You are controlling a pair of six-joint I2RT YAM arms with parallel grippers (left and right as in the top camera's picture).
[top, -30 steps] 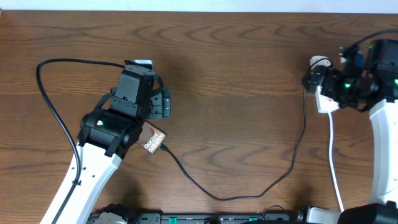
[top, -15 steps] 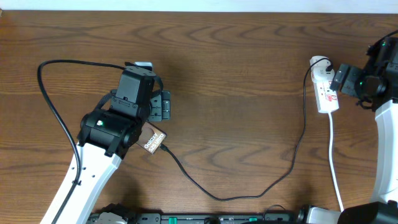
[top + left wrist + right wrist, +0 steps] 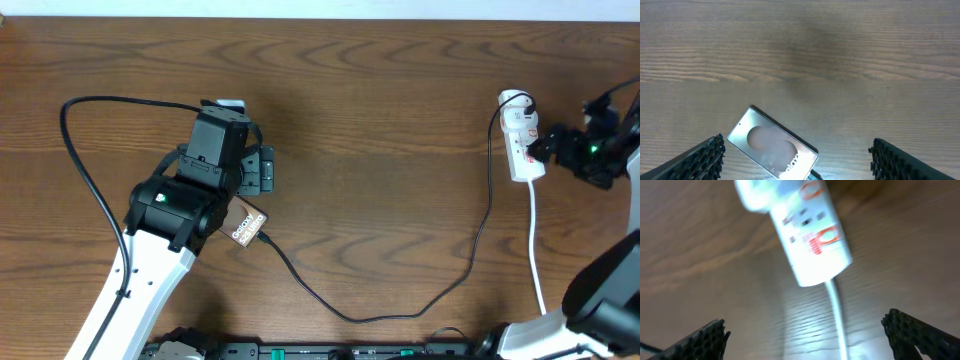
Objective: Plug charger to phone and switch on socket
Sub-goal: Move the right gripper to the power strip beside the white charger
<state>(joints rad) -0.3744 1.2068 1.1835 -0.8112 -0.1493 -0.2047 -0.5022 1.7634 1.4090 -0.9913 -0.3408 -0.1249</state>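
The phone, a brown slab with white lettering, lies on the table, half hidden under my left arm. In the left wrist view the phone lies tilted between the fingers of my left gripper, which is open and empty above it. The charger cable runs from the phone's lower end in a loop to the white socket; its dark tip meets the phone's edge. My right gripper is open and empty just right of the socket. The right wrist view is blurred and shows the socket ahead of the right gripper.
The socket's white lead runs down to the table's front edge and shows in the right wrist view. A thick black robot cable arcs at the left. The wooden table spans the view.
My right arm has moved down and to the right, and most of the socket now shows. The left arm, phone and charger cable have not moved.
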